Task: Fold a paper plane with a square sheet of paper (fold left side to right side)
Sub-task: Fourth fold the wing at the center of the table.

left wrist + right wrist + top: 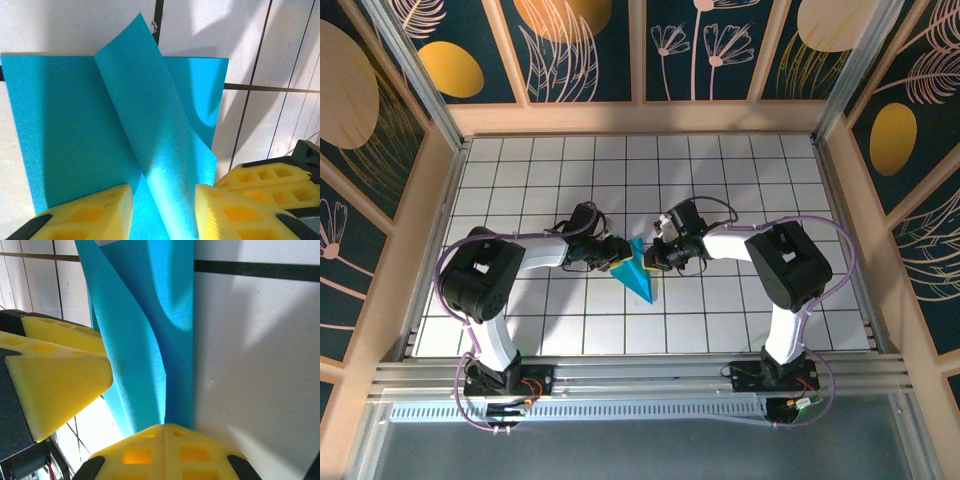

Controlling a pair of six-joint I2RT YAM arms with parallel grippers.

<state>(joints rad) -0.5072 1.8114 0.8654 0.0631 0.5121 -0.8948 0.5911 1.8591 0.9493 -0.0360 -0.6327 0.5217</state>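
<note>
Top view, sheet: the sheet (pixel 640 275) lies partly folded near the middle of the white grid table (pixel 520 180); it narrows to a point toward the lower edge of the frame, with one part lifted off the surface
Top view, pincers: the left gripper (pixel 613 256) is at the sheet's upper left edge; the right gripper (pixel 658 252) is at its upper right edge; the two tips come close together over the paper's upper end; from here I cannot tell how their jaws stand
Left wrist view, sheet: the sheet (pixel 65 125) lies flat across the left and centre of the frame; a raised flap curls up from its middle and runs down to the bottom edge
Left wrist view, pincer: the left gripper (pixel 162 192) has its yellow fingers (pixel 85 215) apart; the raised flap passes through the gap between them; whether it presses on either pad I cannot tell
Left wrist view, other pincer: the right gripper (pixel 237 176) sits at the lower right, just beside the flap's right edge
Right wrist view, sheet: the sheet (pixel 145 315) hangs down the centre as a curved flap from the top edge
Right wrist view, pincer: the right gripper (pixel 165 432) has its tips pressed together; the flap's lower end runs into the seam between them, so it is clamped on the paper
Right wrist view, other pincer: a finger (pixel 60 375) of the left gripper stands at the left, just beside the flap
</note>
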